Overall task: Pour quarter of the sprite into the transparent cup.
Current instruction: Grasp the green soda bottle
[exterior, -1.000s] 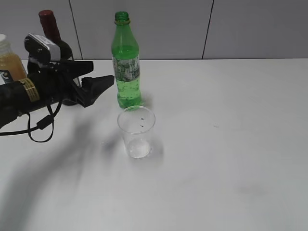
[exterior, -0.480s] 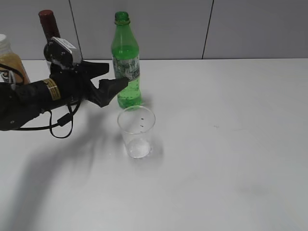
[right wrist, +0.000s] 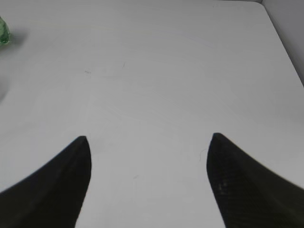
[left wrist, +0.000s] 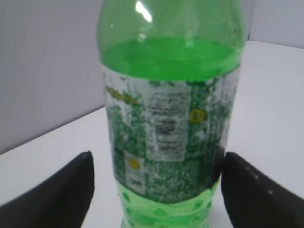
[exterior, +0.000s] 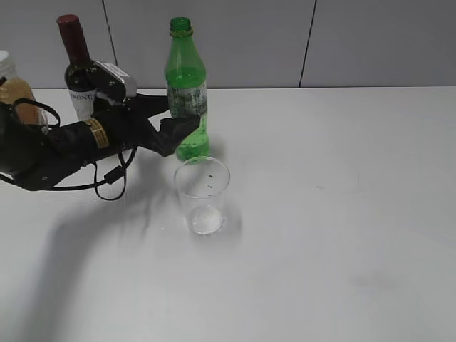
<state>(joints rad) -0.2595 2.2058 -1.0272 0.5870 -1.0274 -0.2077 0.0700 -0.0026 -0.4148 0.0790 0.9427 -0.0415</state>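
From where I stood facing the table (exterior: 342, 214), the sprite (exterior: 187, 92) stood upright near the back edge, its cap off and its green liquid reaching up to the shoulder. The left gripper (exterior: 178, 120) had its dark fingers spread on either side of the bottle's label band, one behind and one in front, and I could not make out any squeeze on the plastic. The transparent cup (exterior: 203, 194) stood just in front of the bottle, upright, with nothing poured in that I could see and a few dark specks on its wall. Behind the left arm (exterior: 64, 146) stood a dark wine bottle (exterior: 77, 71) with a red top, and at the far left edge an orange juice bottle (exterior: 13, 92) was partly cut off.

In the left wrist view, the sprite filled the middle, its label facing the camera. The two black fingers (left wrist: 57, 190) sat low at either side; the right-hand one lay right against the bottle's edge, while white table showed between the left-hand one and the bottle, so the jaws were released around it.

In the right wrist view, the right gripper (right wrist: 147, 185) hung spread apart over bare white table, holding nothing. A sliver of green bottle base showed at the top left corner (right wrist: 4, 33).
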